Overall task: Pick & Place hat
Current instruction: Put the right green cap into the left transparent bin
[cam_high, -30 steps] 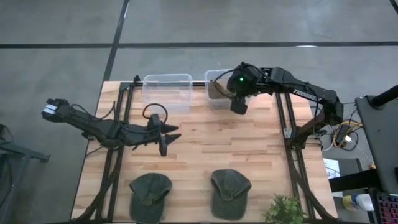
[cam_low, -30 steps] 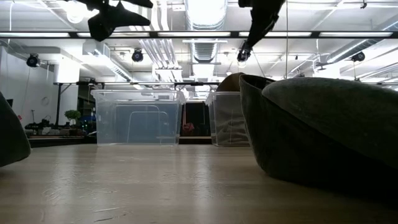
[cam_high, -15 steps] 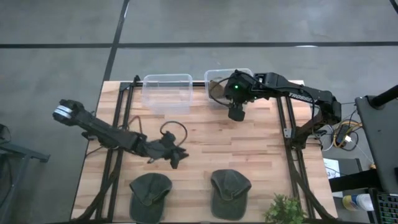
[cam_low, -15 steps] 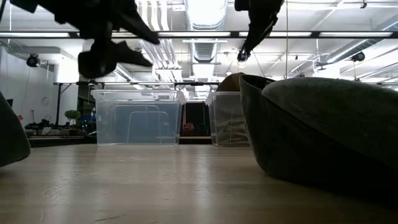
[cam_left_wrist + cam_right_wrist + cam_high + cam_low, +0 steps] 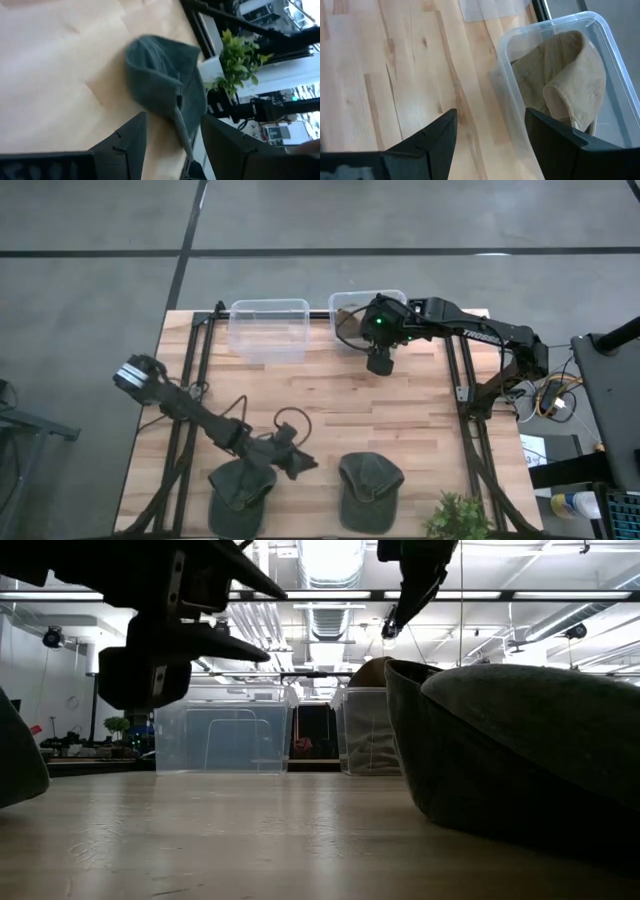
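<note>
Two hats (image 5: 240,490) (image 5: 369,488) side by side at table (image 5: 330,410) near edge; two bins (image 5: 268,328) (image 5: 350,320) at far edge (right one holds hat (image 5: 565,80)).

Looking past two dark fingers (image 5: 427,142) spread wide apart — hovering over pale wooden tabletop (image 5: 395,75). Showing a clear plastic bin (image 5: 520,100) just beyond the fingers, holding a crumpled tan hat (image 5: 565,80) — sitting inside against the far wall. Catching another clear bin's corner (image 5: 490,9) at the edge.

Left gripper (image 5: 297,464) extended low at near centre, fingers parted. Right gripper (image 5: 378,363) raised at far side, fingers parted.
</note>
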